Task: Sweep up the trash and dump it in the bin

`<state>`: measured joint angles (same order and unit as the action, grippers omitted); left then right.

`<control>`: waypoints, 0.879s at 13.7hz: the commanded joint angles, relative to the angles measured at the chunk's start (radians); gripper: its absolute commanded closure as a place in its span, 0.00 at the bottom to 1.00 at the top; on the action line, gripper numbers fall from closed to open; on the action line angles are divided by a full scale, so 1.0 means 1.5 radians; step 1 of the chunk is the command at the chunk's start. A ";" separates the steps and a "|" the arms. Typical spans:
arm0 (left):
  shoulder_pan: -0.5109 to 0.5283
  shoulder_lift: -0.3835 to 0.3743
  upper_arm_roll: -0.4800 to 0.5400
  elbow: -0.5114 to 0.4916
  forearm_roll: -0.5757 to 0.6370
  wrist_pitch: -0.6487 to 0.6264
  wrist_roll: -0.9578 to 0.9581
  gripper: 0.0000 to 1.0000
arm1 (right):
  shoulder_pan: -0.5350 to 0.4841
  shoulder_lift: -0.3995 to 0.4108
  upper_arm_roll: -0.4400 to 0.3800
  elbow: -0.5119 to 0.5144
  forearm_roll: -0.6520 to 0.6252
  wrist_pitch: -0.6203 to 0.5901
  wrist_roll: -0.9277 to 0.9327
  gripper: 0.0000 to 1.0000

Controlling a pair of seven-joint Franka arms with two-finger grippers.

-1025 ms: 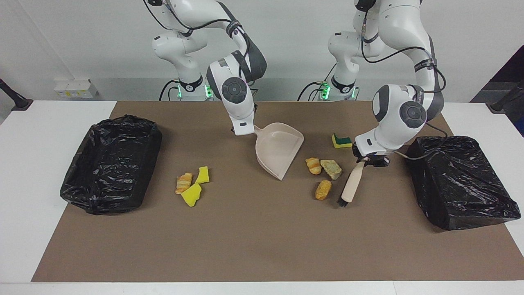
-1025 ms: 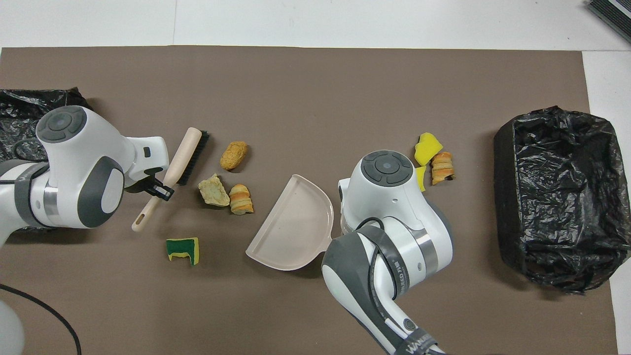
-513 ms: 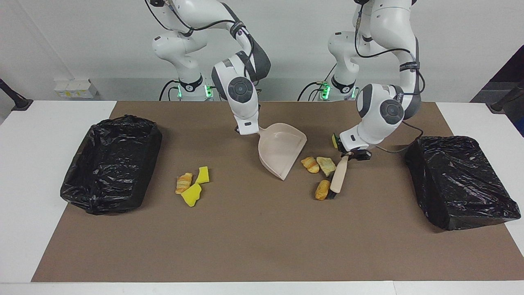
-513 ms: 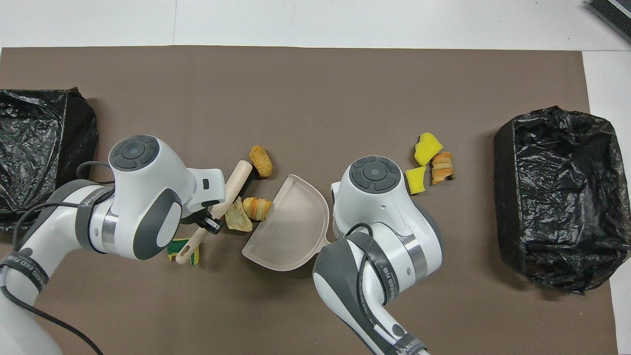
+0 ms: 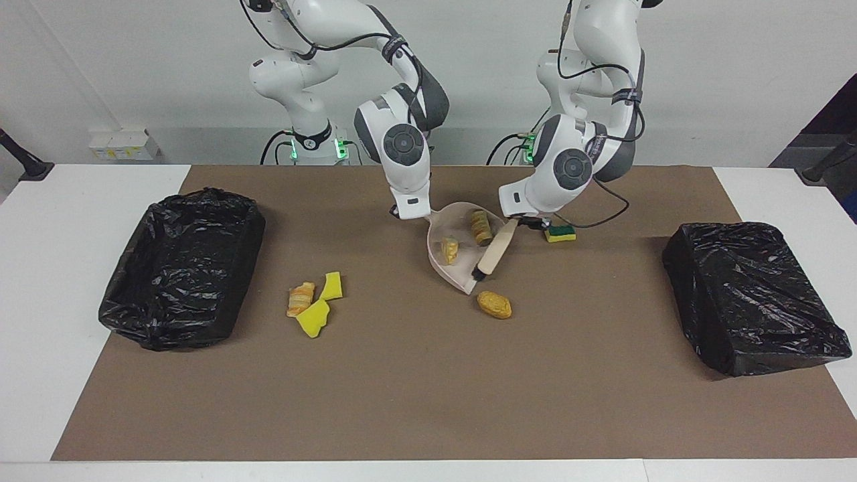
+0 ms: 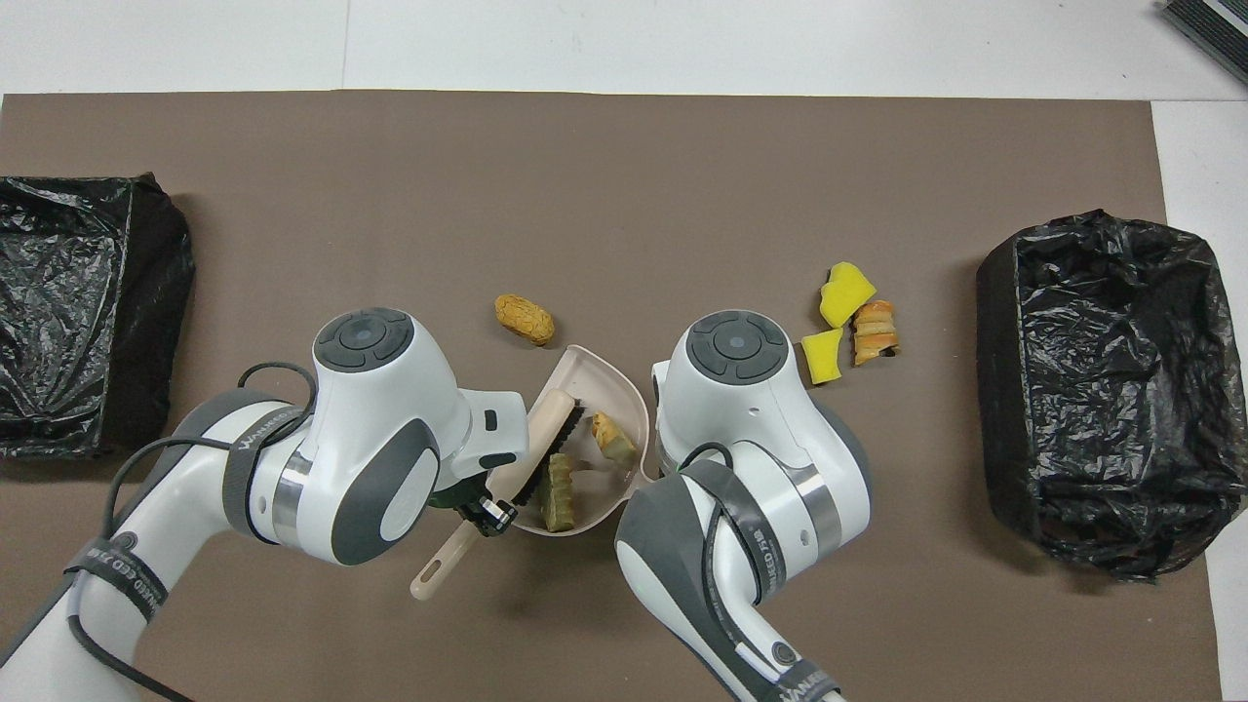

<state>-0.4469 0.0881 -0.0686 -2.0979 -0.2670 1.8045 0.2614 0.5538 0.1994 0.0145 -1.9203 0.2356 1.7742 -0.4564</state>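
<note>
While the right gripper [image 5: 410, 213], jaws clenched on the dustpan [image 5: 459, 258] handle, tilts it low, the left gripper [image 5: 530, 223] grasps the hand brush [image 5: 493, 250], bristles inside the pan beside two pastry pieces [image 5: 481, 227]; a bread piece [image 5: 494, 304] lies just outside.

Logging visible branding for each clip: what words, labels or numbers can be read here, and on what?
"WANLEED": on the left arm's dark strap, overhead view; the characters after it are too blurred to read.
"WANLEED", less clearly: on the right arm's dark strap; the rest is unreadable.
Facing view: the strap print is too small to read.
No other text shows.
</note>
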 commanded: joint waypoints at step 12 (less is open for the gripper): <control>0.121 0.159 0.018 0.212 0.145 0.092 0.081 1.00 | -0.044 0.034 0.001 0.028 -0.024 0.023 0.004 1.00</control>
<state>-0.2694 0.3015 -0.0325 -1.8101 -0.0784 1.9157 0.3452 0.5434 0.2061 0.0095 -1.9177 0.2193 1.7884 -0.4564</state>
